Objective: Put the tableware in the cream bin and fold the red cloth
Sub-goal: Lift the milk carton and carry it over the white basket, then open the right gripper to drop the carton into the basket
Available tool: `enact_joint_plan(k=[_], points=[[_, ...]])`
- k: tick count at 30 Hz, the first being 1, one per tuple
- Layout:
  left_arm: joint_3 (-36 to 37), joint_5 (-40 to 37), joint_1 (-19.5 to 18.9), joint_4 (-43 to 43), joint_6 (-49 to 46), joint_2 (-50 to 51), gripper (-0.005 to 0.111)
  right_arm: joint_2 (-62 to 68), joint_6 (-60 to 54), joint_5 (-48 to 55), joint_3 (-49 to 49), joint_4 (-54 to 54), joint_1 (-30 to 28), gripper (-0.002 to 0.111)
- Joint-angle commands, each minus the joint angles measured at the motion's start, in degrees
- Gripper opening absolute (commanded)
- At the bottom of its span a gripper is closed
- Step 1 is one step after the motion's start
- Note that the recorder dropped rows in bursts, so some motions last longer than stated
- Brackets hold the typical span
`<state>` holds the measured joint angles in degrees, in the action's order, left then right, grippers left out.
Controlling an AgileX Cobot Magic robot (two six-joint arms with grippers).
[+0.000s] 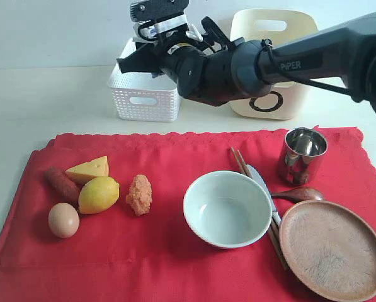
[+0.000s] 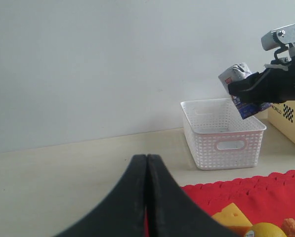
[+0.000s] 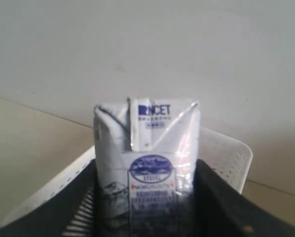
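Observation:
The red cloth (image 1: 175, 264) lies flat on the table. On its right half are a pale bowl (image 1: 227, 209), a steel cup (image 1: 301, 154), a brown plate (image 1: 332, 250), chopsticks (image 1: 241, 162), a knife (image 1: 261, 180) and a dark spoon (image 1: 298, 194). The cream bin (image 1: 273, 28) stands at the back, partly hidden by the right arm. My right gripper (image 3: 149, 207) reaches across and is shut on a milk carton (image 3: 149, 148), held above the white basket (image 1: 143, 94). My left gripper (image 2: 147, 158) is shut on nothing, near the cloth's left edge; the exterior view does not show it.
Food lies on the cloth's left half: cheese (image 1: 90, 168), a sausage (image 1: 62, 184), a lemon (image 1: 99, 194), an egg (image 1: 63, 220) and an orange lump (image 1: 139, 194). The right arm (image 1: 288, 60) spans the back of the table. Bare table lies left of the basket.

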<state>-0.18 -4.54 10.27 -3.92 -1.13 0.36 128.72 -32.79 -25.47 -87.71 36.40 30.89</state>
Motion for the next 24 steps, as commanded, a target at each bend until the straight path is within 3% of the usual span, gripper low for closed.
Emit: enact_joint_plan(k=[1, 9, 15, 21, 24], points=[[0.2, -0.1, 0.3, 0.0, 0.3, -0.4, 0.000, 0.5, -0.2, -3.3, -0.8, -0.2, -0.2, 0.052], [0.2, -0.1, 0.3, 0.0, 0.3, -0.4, 0.000, 1.2, 0.0, -4.5, -0.8, -0.3, -0.2, 0.073], [0.2, -0.1, 0.3, 0.0, 0.2, -0.4, 0.000, 1.1, -0.1, -2.8, -0.8, -0.3, -0.2, 0.073], [0.2, -0.1, 0.3, 0.0, 0.2, -0.4, 0.000, -2.3, -1.1, 8.2, -0.8, 0.9, -0.2, 0.073], [0.2, -0.1, 0.3, 0.0, 0.2, -0.4, 0.000, -4.8, -6.9, 13.4, -0.8, 0.9, -0.2, 0.073]])
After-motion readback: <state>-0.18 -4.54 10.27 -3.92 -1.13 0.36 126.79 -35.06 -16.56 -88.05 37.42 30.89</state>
